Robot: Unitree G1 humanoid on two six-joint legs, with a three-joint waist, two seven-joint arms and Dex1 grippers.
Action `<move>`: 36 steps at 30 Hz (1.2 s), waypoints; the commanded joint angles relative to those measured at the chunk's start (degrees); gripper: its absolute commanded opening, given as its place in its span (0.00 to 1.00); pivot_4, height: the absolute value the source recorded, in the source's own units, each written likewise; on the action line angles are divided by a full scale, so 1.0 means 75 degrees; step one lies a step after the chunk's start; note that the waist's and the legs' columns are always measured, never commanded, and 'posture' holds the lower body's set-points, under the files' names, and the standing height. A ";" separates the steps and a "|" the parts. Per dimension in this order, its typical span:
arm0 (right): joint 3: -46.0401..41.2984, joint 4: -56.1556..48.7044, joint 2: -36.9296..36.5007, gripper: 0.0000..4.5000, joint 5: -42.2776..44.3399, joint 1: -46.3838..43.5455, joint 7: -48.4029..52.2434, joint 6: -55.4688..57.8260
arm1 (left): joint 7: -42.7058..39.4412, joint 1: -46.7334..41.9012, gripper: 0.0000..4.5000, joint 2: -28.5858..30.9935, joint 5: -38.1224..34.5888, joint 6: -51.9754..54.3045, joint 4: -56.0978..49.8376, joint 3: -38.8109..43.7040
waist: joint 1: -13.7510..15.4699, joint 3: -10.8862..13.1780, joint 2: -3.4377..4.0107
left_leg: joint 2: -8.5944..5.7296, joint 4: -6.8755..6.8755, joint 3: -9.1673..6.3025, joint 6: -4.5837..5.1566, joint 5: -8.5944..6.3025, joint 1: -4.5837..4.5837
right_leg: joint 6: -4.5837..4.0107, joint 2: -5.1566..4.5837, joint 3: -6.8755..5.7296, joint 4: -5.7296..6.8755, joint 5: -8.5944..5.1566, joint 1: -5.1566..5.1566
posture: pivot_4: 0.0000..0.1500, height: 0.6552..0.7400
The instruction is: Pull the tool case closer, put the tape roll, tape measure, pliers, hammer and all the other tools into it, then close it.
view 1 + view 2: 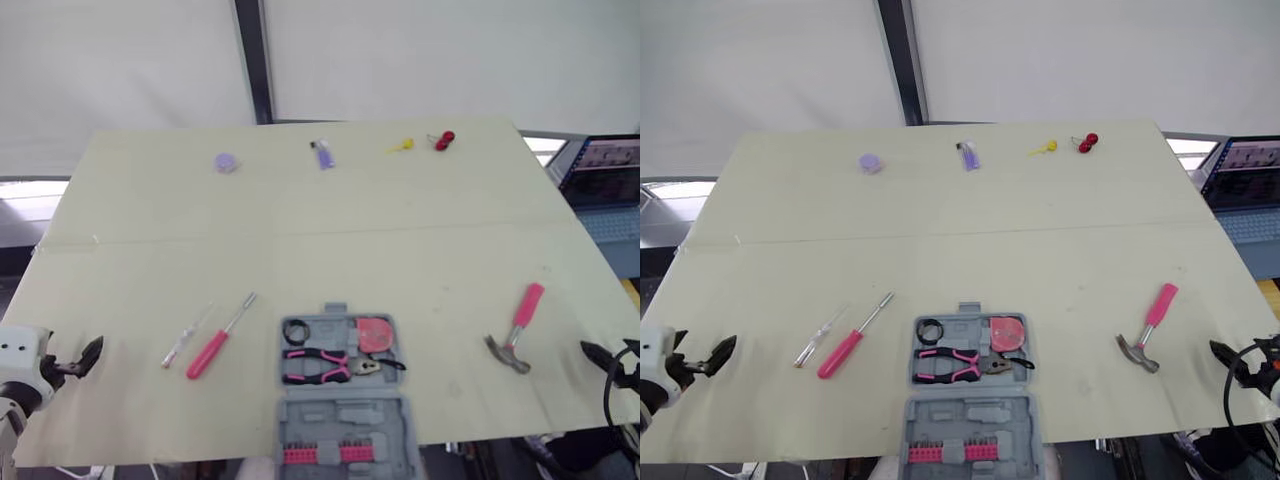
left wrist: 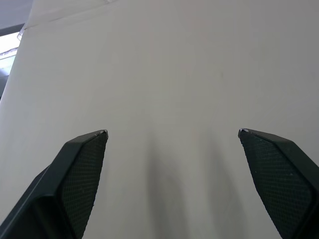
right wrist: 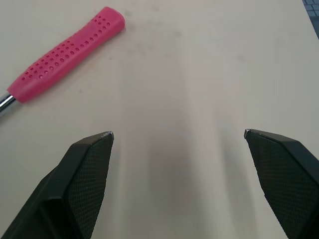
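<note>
Open tool case [image 1: 343, 385] sits bottom centre of the left eye view (pliers [image 1: 318, 365] inside it). Hammer [image 1: 517, 330] lies lower right, near the right gripper [image 3: 178, 132], jaws spread wide; left gripper [image 2: 172, 131], lower left, equally spread over the table [image 1: 300, 220]

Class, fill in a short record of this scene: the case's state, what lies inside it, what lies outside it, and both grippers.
Tool case: open, at the near edge of the table, centre
Inside: tape roll, pliers, tape measure
Outside, right of case: hammer
Outside, left of case: pink-handled screwdriver, thin screwdriver
Left gripper: open, empty, over bare table
Right gripper: open, empty, near the hammer's handle
</note>
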 commanded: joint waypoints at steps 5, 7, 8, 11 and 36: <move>0.0540 -0.3756 -0.0335 0.99 0.0970 0.0720 0.1151 0.2219 | -0.2003 -0.0011 1.00 0.0295 -0.0949 0.0672 -0.1908 -0.0857 | 0.0035 0.0003 0.0005 | 0.0001 0.0011 0.0000 0.0000 0.0000 -0.0003 | -0.0001 0.0000 0.0002 0.0010 0.0001 -0.0001 | 1.00 1.00; 0.0910 -0.4881 -0.0381 0.99 0.1073 0.0861 0.1264 0.2650 | -0.2555 -0.0056 1.00 0.0398 -0.1360 0.1115 -0.2642 -0.1259 | 0.0038 0.0005 0.0006 | 0.0002 0.0015 0.0000 -0.0001 -0.0001 -0.0004 | -0.0001 0.0001 0.0004 0.0013 0.0001 -0.0002 | 1.00 1.00; 0.1085 -0.5405 -0.0376 0.94 0.1143 0.0864 0.1257 0.2850 | -0.2836 -0.0076 1.00 0.0469 -0.1574 0.1359 -0.2997 -0.1477 | 0.0042 0.0005 0.0007 | 0.0004 0.0013 0.0000 -0.0002 -0.0001 -0.0003 | -0.0002 0.0002 0.0005 0.0012 0.0001 -0.0002 | 1.00 1.00; 0.1741 -0.6532 -0.0459 0.72 0.1224 0.0823 0.1374 0.3294 | -0.3406 -0.0147 0.83 0.0778 -0.1446 0.1618 -0.3517 -0.2217 | 0.0039 0.0006 0.0007 | 0.0008 0.0012 0.0000 -0.0005 -0.0003 -0.0005 | -0.0001 0.0008 0.0005 0.0009 0.0001 -0.0003 | 1.00 1.00; 0.5717 -0.7736 -0.0514 0.00 -0.1058 0.0242 0.1809 0.2718 | -0.3705 -0.1834 0.01 0.0322 0.0896 0.2364 -0.3390 -0.6544 | 0.0235 0.0016 -0.0004 | 0.0009 0.0056 -0.0002 -0.0004 -0.0003 -0.0020 | -0.0011 0.0016 0.0008 0.0023 0.0007 -0.0006 | 1.00 1.00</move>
